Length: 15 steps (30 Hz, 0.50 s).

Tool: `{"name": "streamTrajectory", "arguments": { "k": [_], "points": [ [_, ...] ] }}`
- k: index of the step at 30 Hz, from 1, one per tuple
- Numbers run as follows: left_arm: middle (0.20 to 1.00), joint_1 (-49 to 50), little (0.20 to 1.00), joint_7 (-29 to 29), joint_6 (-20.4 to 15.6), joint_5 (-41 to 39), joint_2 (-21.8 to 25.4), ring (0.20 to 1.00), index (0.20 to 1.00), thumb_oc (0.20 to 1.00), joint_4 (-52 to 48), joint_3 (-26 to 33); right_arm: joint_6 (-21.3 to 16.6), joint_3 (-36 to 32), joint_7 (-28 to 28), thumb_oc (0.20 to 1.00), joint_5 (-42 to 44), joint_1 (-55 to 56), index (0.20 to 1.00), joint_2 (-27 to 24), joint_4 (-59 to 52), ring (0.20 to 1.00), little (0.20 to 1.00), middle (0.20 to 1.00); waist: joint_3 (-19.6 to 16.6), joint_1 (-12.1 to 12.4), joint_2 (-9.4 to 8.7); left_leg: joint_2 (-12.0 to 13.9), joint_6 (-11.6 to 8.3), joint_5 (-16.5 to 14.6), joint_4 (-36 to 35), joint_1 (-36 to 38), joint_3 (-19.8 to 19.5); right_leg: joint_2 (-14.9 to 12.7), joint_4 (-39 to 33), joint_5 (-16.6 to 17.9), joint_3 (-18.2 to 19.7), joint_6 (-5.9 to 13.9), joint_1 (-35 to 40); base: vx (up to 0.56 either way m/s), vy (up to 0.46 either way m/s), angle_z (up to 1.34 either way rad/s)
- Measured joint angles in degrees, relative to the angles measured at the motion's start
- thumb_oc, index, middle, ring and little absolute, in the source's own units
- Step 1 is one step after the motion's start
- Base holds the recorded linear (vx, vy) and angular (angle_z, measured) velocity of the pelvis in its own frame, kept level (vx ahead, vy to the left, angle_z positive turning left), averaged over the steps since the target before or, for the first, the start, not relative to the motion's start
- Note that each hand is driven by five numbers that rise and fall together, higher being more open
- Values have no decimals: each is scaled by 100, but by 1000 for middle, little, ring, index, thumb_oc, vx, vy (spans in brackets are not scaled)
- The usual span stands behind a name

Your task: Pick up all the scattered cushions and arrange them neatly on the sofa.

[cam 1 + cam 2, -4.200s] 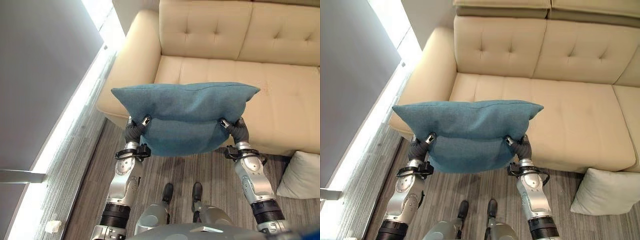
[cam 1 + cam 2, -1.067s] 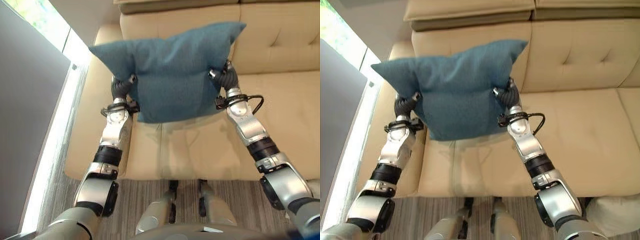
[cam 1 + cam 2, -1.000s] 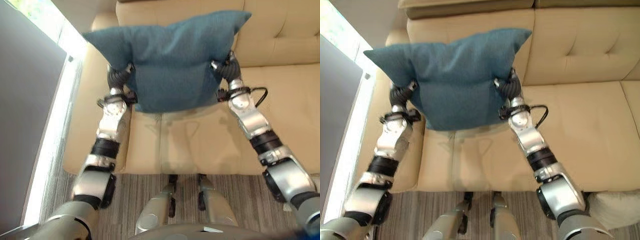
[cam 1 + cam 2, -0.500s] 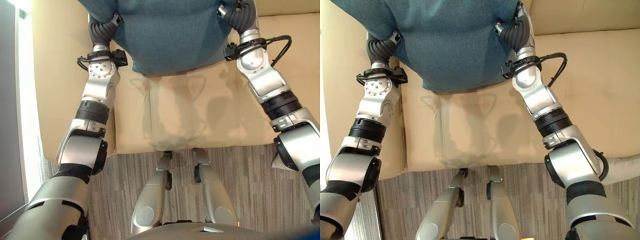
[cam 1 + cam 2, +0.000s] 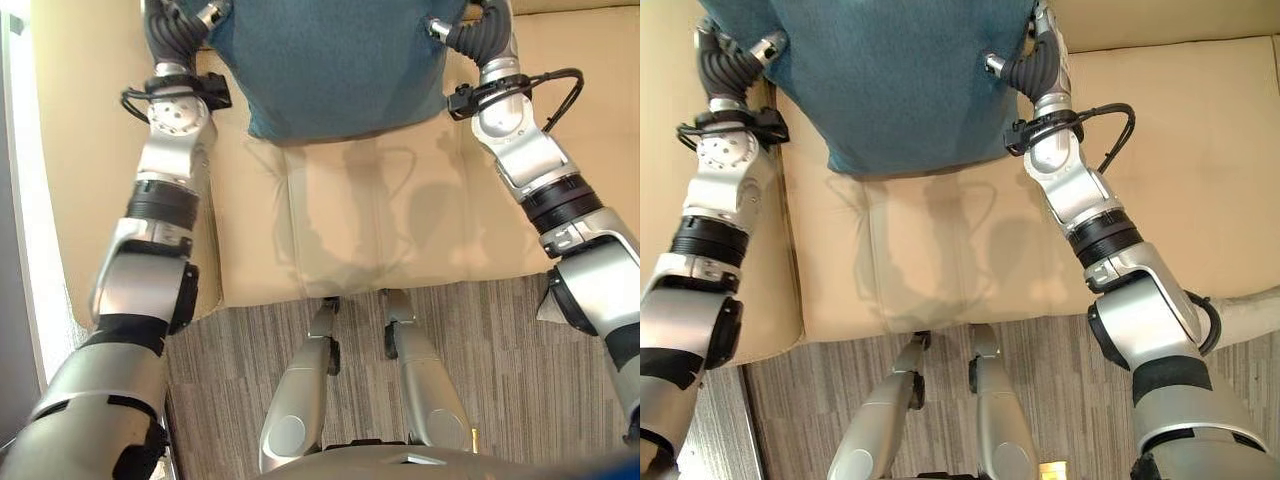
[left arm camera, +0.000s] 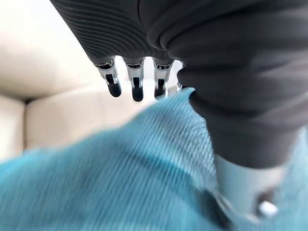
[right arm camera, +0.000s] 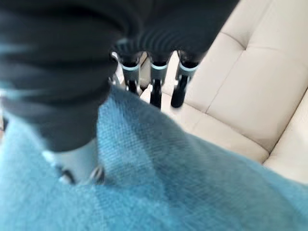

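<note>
Sofa (image 5: 420, 215), cream, spans the head views, its seat bare along the front edge. At the seat's left end stands the teal cushion (image 5: 905, 75), long axis across the sofa, lower edge resting on the seat, between both hands. Left hand (image 6: 137, 84) and right hand (image 7: 154, 89) each open at a side edge, fingers behind the fabric, thumb in front.
</note>
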Motion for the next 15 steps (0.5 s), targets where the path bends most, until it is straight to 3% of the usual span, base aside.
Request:
{"name": "streamTrajectory", "arguments": {
  "k": [4, 6, 9, 15],
  "points": [
    [1000, 821, 1000, -73, -87, -172, 156, 1000, 1000, 1000, -41, 504, -9, -30, 7, 1000, 2, -13, 1000, -467, -91, 1000, 1000, 1000, 0, 56, 0, 7, -7, -6, 12, 123, 54, 11, 0, 14, 12, -8, 119, 27, -11, -5],
    [1000, 1658, 1000, -180, -115, -452, 163, 1000, 1000, 1000, -194, 1151, -40, -85, 19, 1000, 5, 6, 1000, -848, -92, 1000, 1000, 1000, -1, 73, 1, 18, -15, -15, 3, 254, 71, 17, 0, 13, 16, -8, 240, 7, 0, -2],
    [1000, 2773, 1000, -291, -95, -633, 198, 1000, 1000, 1000, -266, 1752, -95, -625, 21, 1000, 8, 385, 1000, -1480, -189, 1000, 1000, 1000, -11, 256, -15, 28, -22, -19, 0, 388, 55, 32, -1, 5, 12, -12, 377, 10, -6, 2],
    [1000, 5060, 1000, -462, -60, -627, -225, 1000, 1000, 1000, -1528, 2504, -131, -2073, 299, 1000, 32, 2693, 1000, -1475, -961, 1000, 1000, 1000, -74, 433, -56, 13, -73, -56, 22, 550, -99, 14, -2, -157, -82, -85, 606, 35, -17, 14]
  ]
}}
